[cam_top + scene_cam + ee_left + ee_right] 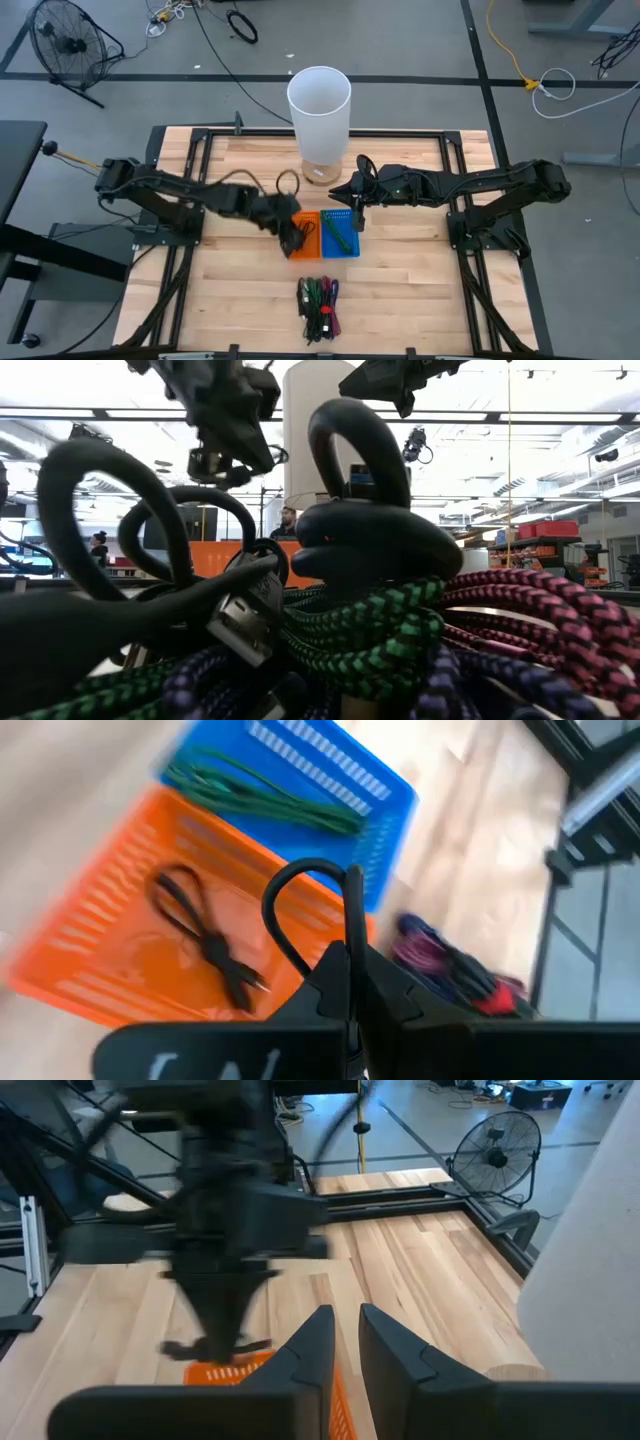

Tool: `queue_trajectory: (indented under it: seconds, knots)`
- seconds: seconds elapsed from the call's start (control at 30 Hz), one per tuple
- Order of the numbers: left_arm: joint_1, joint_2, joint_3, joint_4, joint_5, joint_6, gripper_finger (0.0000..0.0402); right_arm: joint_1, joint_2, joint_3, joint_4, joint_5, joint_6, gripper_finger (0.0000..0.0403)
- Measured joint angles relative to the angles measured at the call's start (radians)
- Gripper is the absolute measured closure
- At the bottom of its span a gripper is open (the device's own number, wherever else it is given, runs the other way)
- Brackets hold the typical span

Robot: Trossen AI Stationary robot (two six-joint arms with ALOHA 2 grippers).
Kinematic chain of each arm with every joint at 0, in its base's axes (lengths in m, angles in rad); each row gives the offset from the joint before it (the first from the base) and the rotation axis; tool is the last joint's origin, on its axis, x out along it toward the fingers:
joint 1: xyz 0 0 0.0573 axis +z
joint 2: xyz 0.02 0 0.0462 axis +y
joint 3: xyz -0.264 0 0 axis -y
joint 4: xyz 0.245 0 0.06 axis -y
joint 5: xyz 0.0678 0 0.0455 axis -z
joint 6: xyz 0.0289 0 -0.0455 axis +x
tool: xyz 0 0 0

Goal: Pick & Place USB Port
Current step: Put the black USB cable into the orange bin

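The left pincer (292,238) hangs over the orange basket (309,243) near the middle of the counter (400,270), its fingers (335,975) pressed together on a black cable (300,910) whose loop arches up past the fingertips. In the left wrist view the basket lies below this pincer with another black cable (205,935) already lying in it. Just right of the orange basket, touching it, sits the blue basket (340,232), which holds a green cable (336,230).

The right pincer (356,207) hovers over the far edge of the blue basket, with its fingers (305,1350) a little apart and nothing between them. In its wrist view the left arm (230,1210) shows ahead, over the orange basket.

Nearer the front edge of the counter, well apart from the baskets, lies the bundle of cables (318,305): black, green, purple and pink-red braided ones. The low view looks straight across this bundle, with a silver USB plug (238,628) showing among the coils.

Behind the baskets, at the far side of the counter, a tall white cylinder (319,115) stands on a round wooden base (322,172). On the floor at the far left stands a fan (65,45).
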Motion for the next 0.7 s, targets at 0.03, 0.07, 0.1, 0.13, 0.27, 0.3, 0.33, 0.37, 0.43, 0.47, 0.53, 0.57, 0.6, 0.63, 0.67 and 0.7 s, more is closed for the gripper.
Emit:
queue_trajectory:
  seconds: [0.03, 0.07, 0.1, 0.13, 0.27, 0.3, 0.33, 0.37, 0.43, 0.47, 0.53, 0.57, 0.6, 0.63, 0.67, 0.7]
  knots:
    - [0.028, 0.000, 0.000, -0.006, 0.013, 0.012, 0.0397, 0.000, 0.000, 0.000, 0.000, 0.000, -0.002, 0.0351]
    - [0.054, 0.003, 0.000, -0.005, 0.020, 0.026, 0.0398, 0.000, 0.000, 0.000, 0.000, 0.000, -0.003, 0.0351]
    - [0.079, 0.009, 0.000, -0.002, 0.022, 0.034, 0.0398, 0.000, 0.000, 0.000, -0.001, 0.000, -0.002, 0.0351]
    - [0.099, 0.014, 0.000, -0.006, 0.027, 0.043, 0.0398, 0.000, 0.000, 0.000, -0.001, 0.000, -0.002, 0.0351]
    - [0.152, 0.016, 0.000, -0.002, 0.048, 0.063, 0.0398, 0.000, 0.000, 0.000, -0.002, 0.000, -0.003, 0.0351]
    - [0.157, 0.016, 0.000, -0.005, 0.049, 0.064, 0.0398, 0.000, 0.000, 0.000, -0.002, 0.000, -0.003, 0.0351]
    - [0.161, 0.016, 0.000, -0.006, 0.050, 0.065, 0.0398, 0.000, 0.000, 0.000, -0.003, 0.000, -0.003, 0.0351]
    - [0.163, 0.016, 0.000, -0.004, 0.050, 0.066, 0.0398, 0.000, 0.000, 0.000, -0.005, 0.000, -0.004, 0.0351]
    - [0.161, 0.016, 0.000, -0.004, 0.050, 0.067, 0.0398, 0.000, 0.000, 0.000, -0.009, 0.000, -0.006, 0.0351]
    - [0.158, 0.016, 0.000, -0.004, 0.049, 0.066, 0.0398, 0.000, 0.000, 0.000, -0.010, 0.000, -0.006, 0.0351]
    - [0.156, 0.016, 0.000, 0.008, 0.046, 0.058, 0.0398, 0.000, 0.000, 0.000, -0.010, 0.003, -0.007, 0.0351]
    - [0.152, 0.016, 0.000, 0.015, 0.045, 0.056, 0.0398, 0.000, 0.000, 0.000, -0.010, 0.009, -0.008, 0.0351]
    - [0.149, 0.016, 0.000, 0.020, 0.040, 0.056, 0.0398, 0.000, 0.000, 0.000, -0.010, 0.016, -0.009, 0.0351]
    - [0.146, 0.016, 0.000, 0.024, 0.027, 0.056, 0.0398, 0.000, 0.000, 0.000, -0.010, 0.025, -0.009, 0.0351]
    - [0.141, 0.016, 0.000, 0.025, 0.016, 0.055, 0.0397, 0.000, 0.000, 0.000, -0.010, 0.030, -0.009, 0.0351]
    - [0.140, 0.016, 0.000, 0.025, 0.005, 0.052, 0.0395, 0.000, 0.000, 0.000, -0.010, 0.034, -0.009, 0.0351]
